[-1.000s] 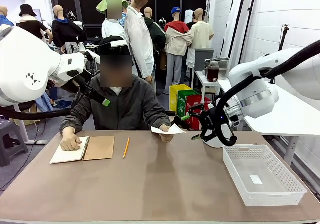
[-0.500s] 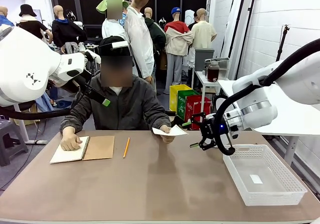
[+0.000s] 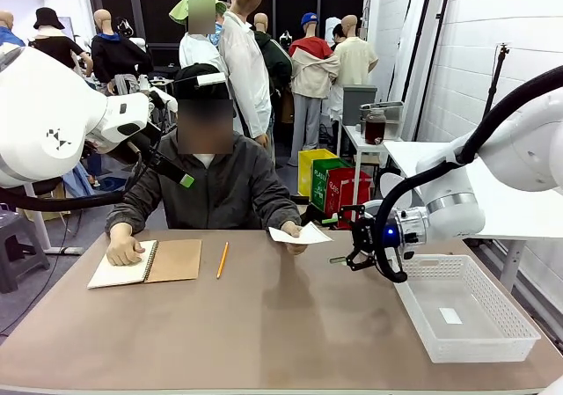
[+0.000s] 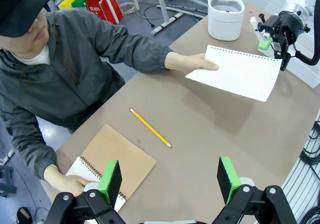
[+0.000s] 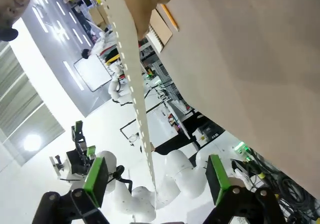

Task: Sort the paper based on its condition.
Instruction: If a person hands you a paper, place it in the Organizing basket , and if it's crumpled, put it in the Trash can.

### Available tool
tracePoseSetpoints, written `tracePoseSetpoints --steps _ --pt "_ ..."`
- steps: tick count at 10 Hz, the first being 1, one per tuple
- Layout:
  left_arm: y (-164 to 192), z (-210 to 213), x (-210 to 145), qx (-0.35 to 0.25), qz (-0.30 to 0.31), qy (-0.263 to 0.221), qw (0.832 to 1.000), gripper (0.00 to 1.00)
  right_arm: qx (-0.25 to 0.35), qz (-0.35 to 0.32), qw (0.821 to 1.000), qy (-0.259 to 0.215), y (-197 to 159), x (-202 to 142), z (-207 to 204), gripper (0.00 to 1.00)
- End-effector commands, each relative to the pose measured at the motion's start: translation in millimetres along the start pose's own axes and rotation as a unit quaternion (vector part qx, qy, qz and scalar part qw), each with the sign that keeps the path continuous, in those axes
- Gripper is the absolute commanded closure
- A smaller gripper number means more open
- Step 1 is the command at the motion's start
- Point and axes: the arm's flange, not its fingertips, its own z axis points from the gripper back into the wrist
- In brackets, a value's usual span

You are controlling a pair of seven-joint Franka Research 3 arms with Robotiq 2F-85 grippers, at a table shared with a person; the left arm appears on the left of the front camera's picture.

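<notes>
Person's hand (image 3: pixel 293 242) holds the paper (image 3: pixel 300 233) above the table (image 3: pixel 264 325). Right end effector (image 3: pixel 335 240), fingers spread, is just beside its edge, possibly not touching. Left end effector (image 4: pixel 169 179) hangs high, fingers apart.

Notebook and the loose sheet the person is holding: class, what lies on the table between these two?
A yellow pencil lies on the table between the notebook and the held sheet. It touches neither, as the front view shows.

Spiral notebook (image 3: pixel 145 263) lying open, yellow pencil (image 3: pixel 222 260) beside it, white basket (image 3: pixel 484 347) well apart
</notes>
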Motion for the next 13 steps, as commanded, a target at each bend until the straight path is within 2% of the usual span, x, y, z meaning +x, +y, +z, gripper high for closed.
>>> tracePoseSetpoints --steps 1,2,4,7,8,12,13 --pt "0.0 0.2 -0.5 0.002 0.007 0.001 1.0 0.0 0.024 0.015 0.999 0.015 -1.1 11.9 1.9 0.0" --pt "0.0 0.2 -0.5 0.002 0.007 0.001 1.0 0.0 0.028 0.015 0.999 0.021 -1.5 15.7 2.5 0.0" --pt "0.0 0.2 -0.5 0.002 0.007 0.001 1.0 0.0 0.026 0.024 0.999 0.017 0.7 16.1 1.4 0.39" --pt "0.0 0.2 -0.5 0.002 0.007 0.001 1.0 0.0 0.026 0.03 0.999 0.021 2.5 16.8 -0.8 0.39" --pt "0.0 0.2 -0.5 0.002 0.007 0.001 1.0 0.0 0.022 0.032 0.999 0.019 2.6 16.4 -1.6 0.59" --pt "0.0 0.2 -0.5 0.002 0.007 0.001 1.0 0.0 0.015 0.037 0.999 0.019 3.8 17.2 -7.2 0.59" --pt "0.0 0.2 -0.5 0.002 0.007 0.001 1.0 0.0 0.012 0.039 0.999 0.02 5.1 17.8 -8.4 0.78"
